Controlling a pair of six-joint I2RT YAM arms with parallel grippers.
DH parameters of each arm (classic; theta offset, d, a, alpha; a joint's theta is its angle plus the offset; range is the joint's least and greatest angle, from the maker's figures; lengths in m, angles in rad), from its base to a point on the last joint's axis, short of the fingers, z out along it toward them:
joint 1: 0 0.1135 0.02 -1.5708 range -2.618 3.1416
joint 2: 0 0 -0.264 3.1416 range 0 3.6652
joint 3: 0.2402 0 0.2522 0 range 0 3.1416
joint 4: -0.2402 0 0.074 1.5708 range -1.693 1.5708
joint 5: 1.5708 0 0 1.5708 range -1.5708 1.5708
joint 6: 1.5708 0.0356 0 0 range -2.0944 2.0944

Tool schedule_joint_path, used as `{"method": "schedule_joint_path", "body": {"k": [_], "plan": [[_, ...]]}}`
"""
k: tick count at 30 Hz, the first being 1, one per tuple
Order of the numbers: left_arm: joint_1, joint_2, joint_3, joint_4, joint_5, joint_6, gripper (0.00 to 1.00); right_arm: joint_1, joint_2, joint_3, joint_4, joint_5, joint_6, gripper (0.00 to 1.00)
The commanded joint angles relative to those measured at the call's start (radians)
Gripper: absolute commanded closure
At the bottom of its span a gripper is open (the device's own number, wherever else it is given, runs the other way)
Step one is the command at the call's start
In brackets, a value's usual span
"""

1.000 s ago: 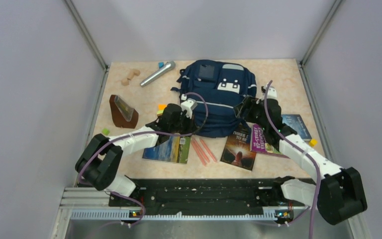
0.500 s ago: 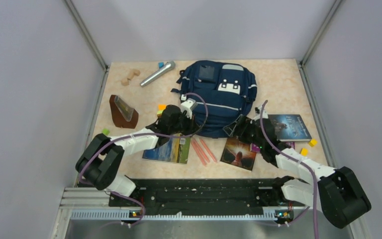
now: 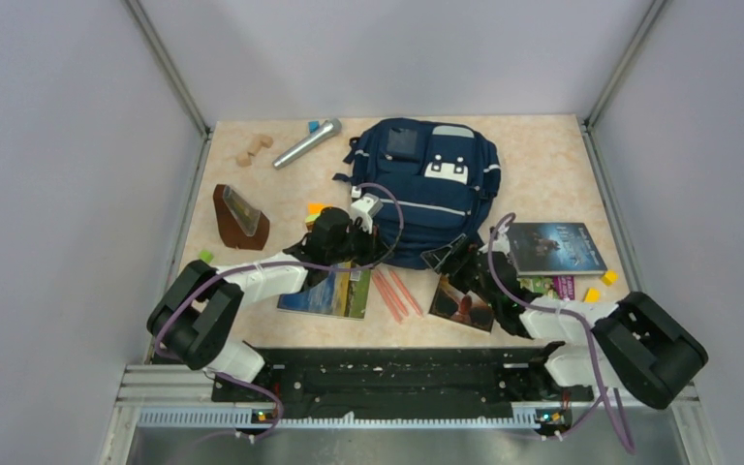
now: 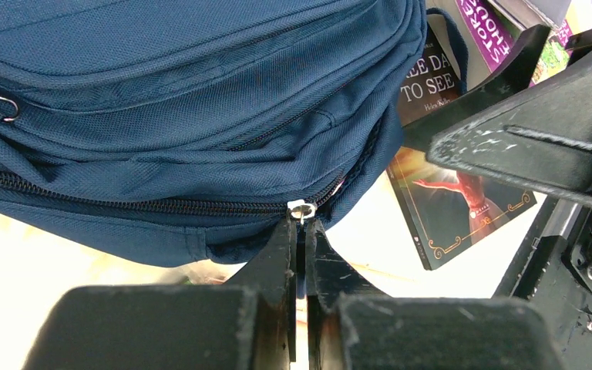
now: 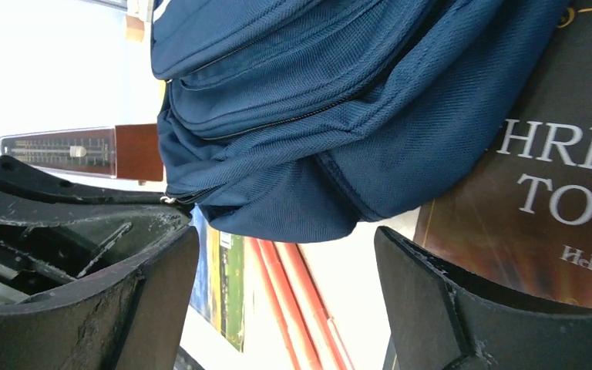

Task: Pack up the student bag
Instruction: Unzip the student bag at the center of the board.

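The student bag point(image 3: 426, 184) is a navy backpack with grey stripes, lying flat in the middle of the table. My left gripper point(image 3: 363, 237) is at its near left edge. In the left wrist view its jaws point(image 4: 302, 228) are shut on the small metal zipper pull point(image 4: 302, 210) of the bag's point(image 4: 162, 100) main zip, which looks closed to the left of the pull. My right gripper point(image 3: 446, 260) hangs open by the bag's near right corner. In the right wrist view its fingers point(image 5: 285, 239) stand wide apart just short of the bag's point(image 5: 339, 100) edge, holding nothing.
Near the bag's front edge lie a dark book point(image 3: 465, 300), red pencils point(image 3: 394, 291) and a landscape-cover book point(image 3: 334, 291). A dark blue book point(image 3: 554, 247), a purple book point(image 3: 554, 286) and yellow cubes point(image 3: 592, 294) lie right. A metronome point(image 3: 240, 218) and microphone point(image 3: 307, 142) are left.
My right gripper has swung from the bag's right side down and left to its near right corner and has opened wider. The left gripper has stayed shut on the zipper pull.
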Motion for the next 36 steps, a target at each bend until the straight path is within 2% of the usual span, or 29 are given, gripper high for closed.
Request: {"method": "schedule_joint_path", "body": {"k": [1, 7, 12, 17, 18, 20, 23, 24, 29, 36], "plan": [[-0.004, -0.022, -0.008, 0.09, 0.073, -0.021, 1.0, 0.038, 0.095, 0.042, 0.148, 0.061, 0.013, 0.18], [-0.005, -0.022, -0.015, 0.102, 0.079, -0.016, 1.0, 0.06, 0.219, 0.065, 0.249, 0.069, 0.035, 0.2], [-0.009, -0.015, -0.016, 0.109, 0.088, -0.017, 1.0, 0.068, 0.289, 0.083, 0.315, 0.07, 0.037, 0.32], [-0.01, -0.033, -0.025, 0.11, 0.077, 0.0, 1.0, 0.068, 0.276, 0.086, 0.326, 0.108, 0.001, 0.56], [-0.01, -0.04, -0.031, 0.109, 0.061, 0.002, 1.0, 0.068, 0.257, 0.091, 0.307, 0.126, -0.018, 0.6], [-0.01, -0.058, -0.044, 0.11, 0.026, 0.01, 1.0, 0.068, 0.201, 0.104, 0.247, 0.168, -0.065, 0.77], [-0.01, -0.081, -0.058, 0.111, -0.003, 0.021, 1.0, 0.068, 0.106, 0.124, 0.132, 0.249, -0.145, 0.98], [-0.01, -0.083, -0.06, 0.113, -0.008, 0.023, 1.0, 0.067, 0.076, 0.136, 0.086, 0.277, -0.176, 1.0], [-0.011, -0.098, -0.072, 0.122, -0.044, 0.02, 1.0, 0.068, -0.046, 0.174, -0.076, 0.383, -0.323, 1.0], [-0.01, -0.123, -0.112, 0.143, -0.173, 0.004, 1.0, 0.067, -0.177, 0.161, -0.174, 0.391, -0.421, 1.0]]}}
